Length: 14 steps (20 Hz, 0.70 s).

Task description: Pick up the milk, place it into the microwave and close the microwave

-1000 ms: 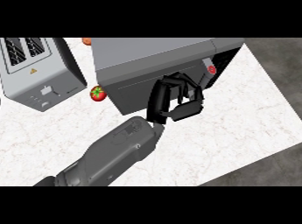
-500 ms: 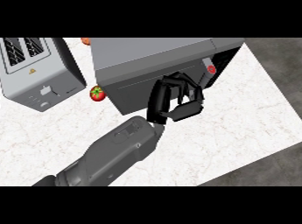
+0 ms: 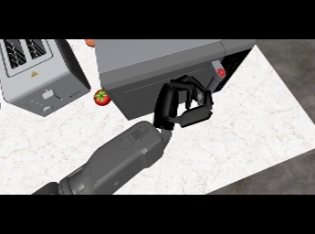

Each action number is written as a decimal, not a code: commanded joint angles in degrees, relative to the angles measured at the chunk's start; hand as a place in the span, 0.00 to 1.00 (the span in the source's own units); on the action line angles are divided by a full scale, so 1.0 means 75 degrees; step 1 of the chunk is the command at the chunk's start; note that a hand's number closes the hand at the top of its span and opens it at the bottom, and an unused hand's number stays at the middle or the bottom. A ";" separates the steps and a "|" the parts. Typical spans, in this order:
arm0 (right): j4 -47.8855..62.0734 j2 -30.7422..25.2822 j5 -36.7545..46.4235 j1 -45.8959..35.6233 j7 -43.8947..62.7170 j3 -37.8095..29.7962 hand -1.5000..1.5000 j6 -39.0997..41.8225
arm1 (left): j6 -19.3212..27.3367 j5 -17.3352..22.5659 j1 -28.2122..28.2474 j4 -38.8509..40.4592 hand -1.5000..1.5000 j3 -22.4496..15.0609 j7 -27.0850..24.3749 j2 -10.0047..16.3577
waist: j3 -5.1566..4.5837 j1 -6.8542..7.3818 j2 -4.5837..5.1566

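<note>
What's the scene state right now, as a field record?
left hand: fingers curled, holding nothing, at the microwave front
right hand: not in view
microwave: far side of counter, centre
milk: not visible
toaster: left of microwave
tomato: between toaster and microwave
counter: white, marbled

Toaster [image 3: 35,75] left, microwave [image 3: 160,59] right — tomato [image 3: 102,97] between them, on the counter [image 3: 254,132].
</note>
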 commanded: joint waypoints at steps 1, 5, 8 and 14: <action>-0.0003 -0.0030 -0.0333 -0.0033 0.0050 0.0044 0.00 0.0109 | -0.0140 0.0228 -0.0573 0.0807 1.00 0.0443 0.0138 0.0006 | -0.0004 -0.0032 0.0096; -0.0014 -0.0170 -0.0492 -0.0006 0.0194 0.0128 0.00 0.0244 | -0.0214 0.0332 -0.0606 0.0869 1.00 0.0424 0.0046 0.0006 | -0.0007 -0.0020 0.0124; -0.0036 -0.0274 -0.0704 -0.0017 0.0261 0.0082 0.00 0.0280 | -0.0289 0.0451 -0.0571 0.0927 1.00 0.0400 0.0017 0.0006 | -0.0010 -0.0031 0.0100; -0.0006 -0.0449 -0.0989 -0.0117 0.0361 0.0031 0.00 0.0338 | -0.0219 0.0573 -0.0654 0.0958 1.00 0.0335 -0.0123 0.0006 | -0.0009 -0.0063 0.0109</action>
